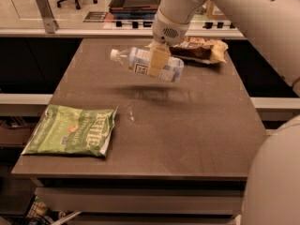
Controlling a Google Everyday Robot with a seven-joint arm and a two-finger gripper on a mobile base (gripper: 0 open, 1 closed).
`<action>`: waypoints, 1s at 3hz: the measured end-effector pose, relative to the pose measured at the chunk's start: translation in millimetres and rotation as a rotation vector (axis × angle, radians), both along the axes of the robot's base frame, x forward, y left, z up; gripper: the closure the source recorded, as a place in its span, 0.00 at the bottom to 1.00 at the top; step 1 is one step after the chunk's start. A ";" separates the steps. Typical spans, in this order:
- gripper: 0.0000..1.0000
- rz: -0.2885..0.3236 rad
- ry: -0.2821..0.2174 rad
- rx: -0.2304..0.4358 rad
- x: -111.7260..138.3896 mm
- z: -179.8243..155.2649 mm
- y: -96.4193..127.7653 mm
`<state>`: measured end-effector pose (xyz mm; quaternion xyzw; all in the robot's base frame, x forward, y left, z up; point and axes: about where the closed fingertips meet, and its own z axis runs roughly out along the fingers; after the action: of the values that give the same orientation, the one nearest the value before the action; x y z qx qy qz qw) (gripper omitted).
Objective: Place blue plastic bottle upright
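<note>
The blue plastic bottle [146, 63] is clear with a white cap at its left end and a pale blue-white label. It hangs in the air above the middle back of the brown table [187, 130], nearly horizontal, cap end slightly raised. Its shadow lies on the table below it. My gripper [157, 63] comes down from the white arm and is shut on the bottle around its label, one tan finger [158, 61] across the front.
A green snack bag [72, 130] lies flat at the table's front left corner. A brown snack bag [199, 48] lies at the back right, just behind the bottle. My white arm fills the right side. A counter and office chair stand beyond the table.
</note>
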<state>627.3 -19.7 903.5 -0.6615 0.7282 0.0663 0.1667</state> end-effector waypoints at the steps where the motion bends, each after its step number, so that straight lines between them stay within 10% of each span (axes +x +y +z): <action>1: 1.00 0.079 -0.035 0.122 4.1 15.0 0.7; 3: 1.00 0.226 -0.061 0.361 24.6 35.0 13.5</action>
<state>651.9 -6.2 938.5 -0.7001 0.6203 0.1937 0.2959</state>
